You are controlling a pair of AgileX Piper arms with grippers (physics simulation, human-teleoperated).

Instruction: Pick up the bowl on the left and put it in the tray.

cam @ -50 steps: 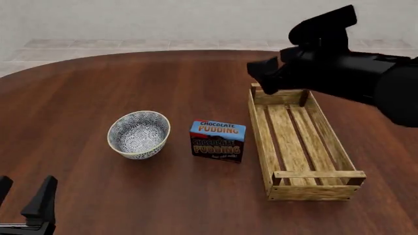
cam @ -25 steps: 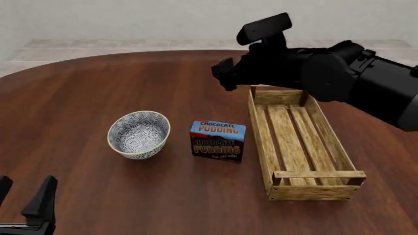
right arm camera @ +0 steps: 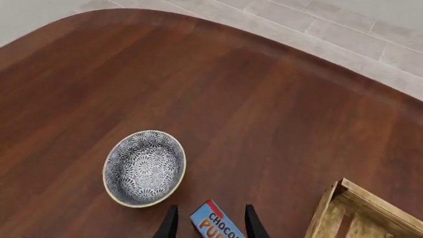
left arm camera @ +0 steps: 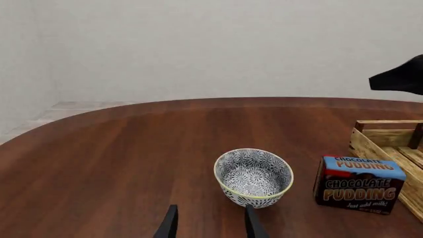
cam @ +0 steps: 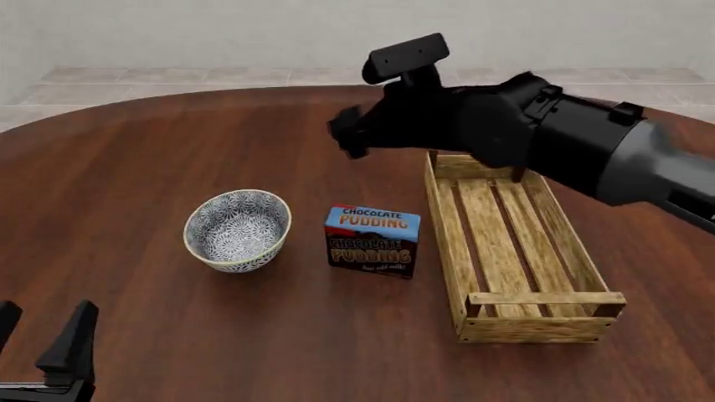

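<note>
We are looking at the bowl (cam: pixel 237 229) sitting upright on the table (cam: pixel 134 159), to the left of the pudding box (cam: pixel 373 240) with a clear gap between them. The tray (cam: pixel 511 244) is lying just to the right of the pudding box, with nothing showing on its slats. Our right gripper (cam: pixel 348 134) is hanging above the table beyond the pudding box, well apart from the bowl; its wrist view shows the jaws parted with nothing between them. Our left gripper (cam: pixel 45 356) is waiting near the table's near edge, to the near left of the bowl, its jaws also spread and holding nothing.
</note>
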